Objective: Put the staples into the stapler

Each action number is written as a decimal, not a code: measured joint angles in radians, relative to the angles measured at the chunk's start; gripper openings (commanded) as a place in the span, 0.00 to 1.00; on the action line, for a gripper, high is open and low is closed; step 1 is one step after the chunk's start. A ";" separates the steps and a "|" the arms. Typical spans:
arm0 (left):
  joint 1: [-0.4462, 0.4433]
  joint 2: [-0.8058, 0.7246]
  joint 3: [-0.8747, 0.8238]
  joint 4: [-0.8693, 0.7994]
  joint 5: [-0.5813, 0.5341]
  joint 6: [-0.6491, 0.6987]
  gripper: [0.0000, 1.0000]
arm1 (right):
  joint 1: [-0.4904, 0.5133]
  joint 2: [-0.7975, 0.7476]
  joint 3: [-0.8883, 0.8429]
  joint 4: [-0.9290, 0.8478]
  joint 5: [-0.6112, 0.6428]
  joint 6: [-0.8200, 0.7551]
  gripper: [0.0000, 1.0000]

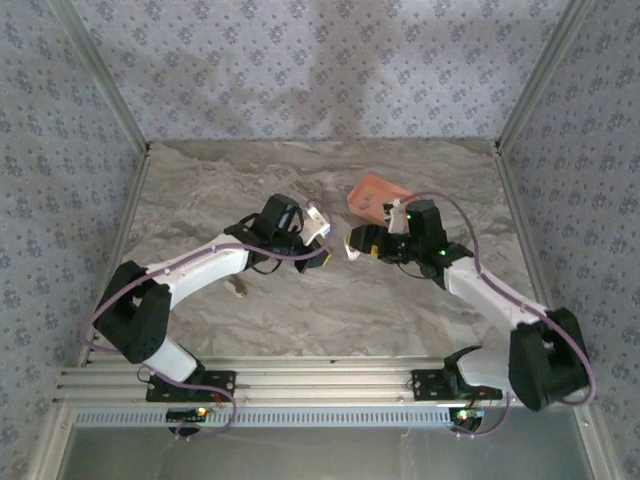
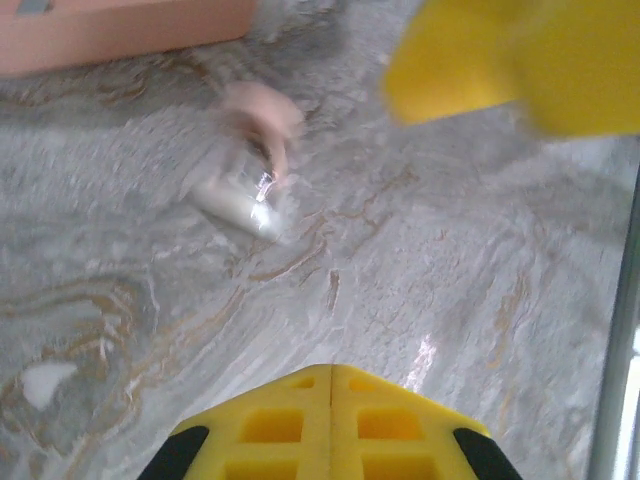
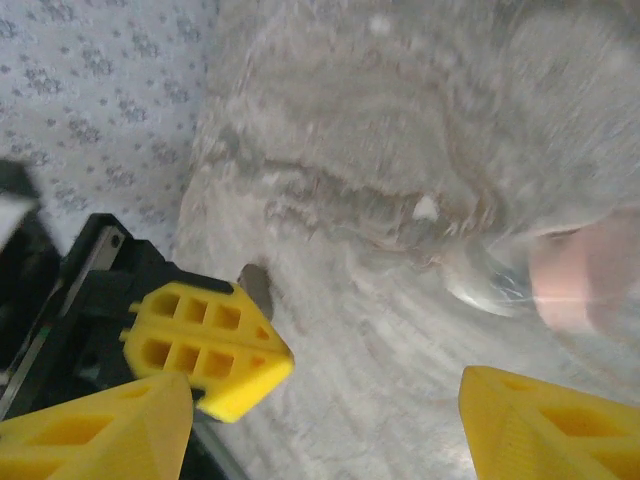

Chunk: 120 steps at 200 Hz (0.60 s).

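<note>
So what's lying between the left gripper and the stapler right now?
Nothing: in the left wrist view, the stretch from the shut left gripper up to the stapler is bare marble table.

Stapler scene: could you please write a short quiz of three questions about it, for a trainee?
1. True or false: the left gripper is shut.
2. The stapler is: A) outside the tray, ahead of the left gripper; B) inside the tray; C) between the left gripper's fingers.
3. Fill in: the right gripper is ___ (open or shut).
Key: 1 true; 2 A; 3 open.
</note>
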 measured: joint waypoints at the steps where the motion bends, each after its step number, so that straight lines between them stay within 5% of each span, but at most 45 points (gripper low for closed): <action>1: 0.001 0.000 0.000 0.000 0.000 -0.004 0.00 | 0.000 -0.004 -0.002 0.000 0.003 -0.002 0.70; 41: 0.038 -0.023 -0.028 0.056 0.003 -0.301 0.00 | 0.076 -0.160 -0.129 0.036 0.158 -0.122 0.70; 82: 0.041 -0.036 -0.032 0.040 -0.040 -0.364 0.20 | 0.049 -0.160 -0.145 -0.092 0.269 -0.168 0.71; 120: 0.063 -0.063 -0.032 0.027 -0.099 -0.377 0.31 | -0.006 -0.027 0.017 -0.272 0.339 -0.272 0.71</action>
